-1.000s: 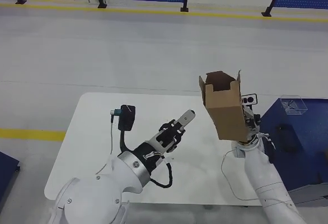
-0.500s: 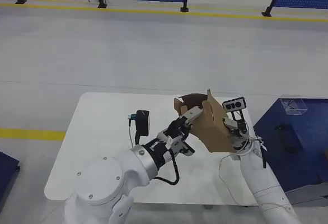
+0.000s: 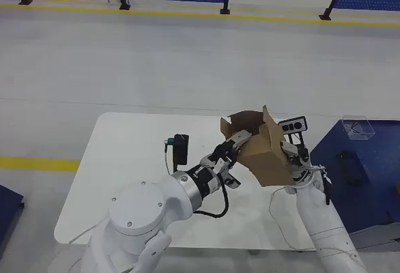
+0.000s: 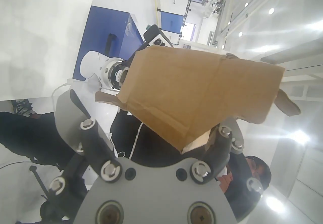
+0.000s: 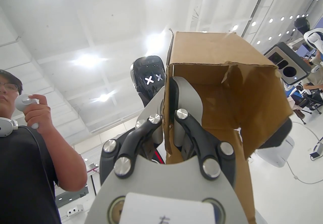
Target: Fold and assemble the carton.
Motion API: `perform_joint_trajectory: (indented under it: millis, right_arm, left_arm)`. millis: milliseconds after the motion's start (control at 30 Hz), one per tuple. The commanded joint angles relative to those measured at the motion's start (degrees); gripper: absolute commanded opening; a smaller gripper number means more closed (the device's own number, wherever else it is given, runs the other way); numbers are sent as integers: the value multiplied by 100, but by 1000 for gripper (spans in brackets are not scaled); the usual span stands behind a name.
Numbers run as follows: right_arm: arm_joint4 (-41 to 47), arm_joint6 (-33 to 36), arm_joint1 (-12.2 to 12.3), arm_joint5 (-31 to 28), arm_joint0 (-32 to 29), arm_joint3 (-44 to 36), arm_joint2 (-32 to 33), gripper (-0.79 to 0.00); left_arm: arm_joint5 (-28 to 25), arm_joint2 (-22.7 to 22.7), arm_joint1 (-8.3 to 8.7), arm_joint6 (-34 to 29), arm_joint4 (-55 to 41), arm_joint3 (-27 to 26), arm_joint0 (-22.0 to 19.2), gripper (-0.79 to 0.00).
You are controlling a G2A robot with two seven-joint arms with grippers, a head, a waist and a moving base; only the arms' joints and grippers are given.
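The brown carton (image 3: 267, 155) hangs tilted above the table's right part, open end up and toward the left, flaps loose. My right gripper (image 3: 288, 153) holds it from the right side. In the right wrist view my right gripper (image 5: 167, 101) is shut on one carton (image 5: 222, 108) wall, one finger inside and one outside. My left gripper (image 3: 237, 139) sits against the carton's left edge. In the left wrist view my left gripper (image 4: 146, 114) is open, its fingers (image 4: 75, 111) wide apart, with a lower corner of the carton (image 4: 191, 93) between them, close to one finger.
The white table (image 3: 118, 170) has bare room on its left and front. A blue cabinet (image 3: 370, 170) stands off the right edge with a small clear box (image 3: 357, 127) on it. A thin cable (image 3: 276, 215) loops on the table near the right arm.
The right arm has lowered and tipped the carton leftward from an upright, raised pose. The left arm has swung right until its gripper meets the carton's left edge.
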Motion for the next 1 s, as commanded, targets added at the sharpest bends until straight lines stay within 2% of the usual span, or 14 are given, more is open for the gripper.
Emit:
perform_joint_trajectory:
  millis: [0, 267, 567, 700, 833, 967]
  right_arm:
    - [-7, 0, -9, -2, 25, 27, 38, -785]
    - [-119, 0, -45, 7, 80, 60, 104, -785]
    - [-294, 0, -68, 81, 38, -84, 88, -785]
    - [-1, -6, -94, 148, 13, 0, 174, -785]
    - [219, -43, -119, 281, 1, 71, 244, -785]
    - [437, -130, -143, 484, -44, 28, 305, -785]
  left_arm:
    - [0, 20, 79, 170, -212, -58, 8, 0]
    - [0, 437, 462, 606, -736, -260, -97, 0]
    - [0, 665, 839, 1327, -1699, -286, -538, 0]
    - [0, 408, 956, 1693, -2218, -598, -621, 0]
    - [0, -146, 1034, 2041, -2588, -995, -453, 0]
    - [0, -475, 1091, 2325, -2699, -967, -288, 0]
